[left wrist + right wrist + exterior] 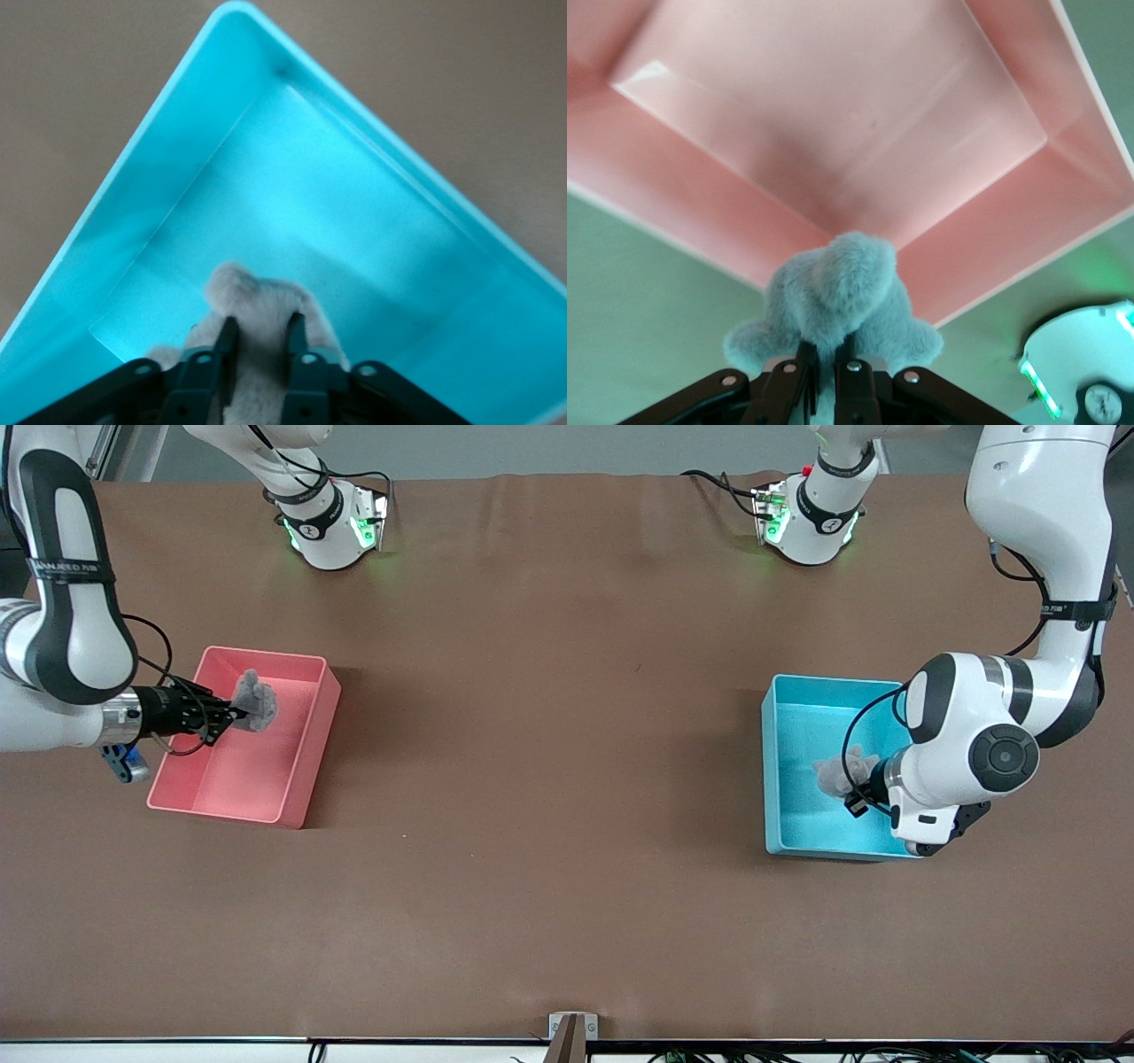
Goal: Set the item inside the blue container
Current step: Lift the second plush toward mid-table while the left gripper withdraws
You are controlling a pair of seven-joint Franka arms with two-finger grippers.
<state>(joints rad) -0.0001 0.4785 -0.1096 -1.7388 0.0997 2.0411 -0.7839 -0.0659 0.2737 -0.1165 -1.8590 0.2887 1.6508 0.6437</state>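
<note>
Light cyan-blue rectangular plastic bin (797,717) sits on the brown tabletop (549,779) toward the left arm's end, about midway between the base edge and the front-camera edge. A small grey fuzzy plush toy (837,772) is over it, well above the floor. Left gripper (855,784) is above the bin; the left wrist view shows its black fingers (227,341) slightly apart on either side of the plush (257,310), touching the fur; cannot tell if it is a firm pinch.

Pink rectangular plastic bin (292,779) sits toward the right arm's end, well apart from the blue one. Right gripper (232,713) hangs over it, fingers (794,376) closed on a second grey plush toy (255,701), held up above the bin's rim in the right wrist view (837,297).
</note>
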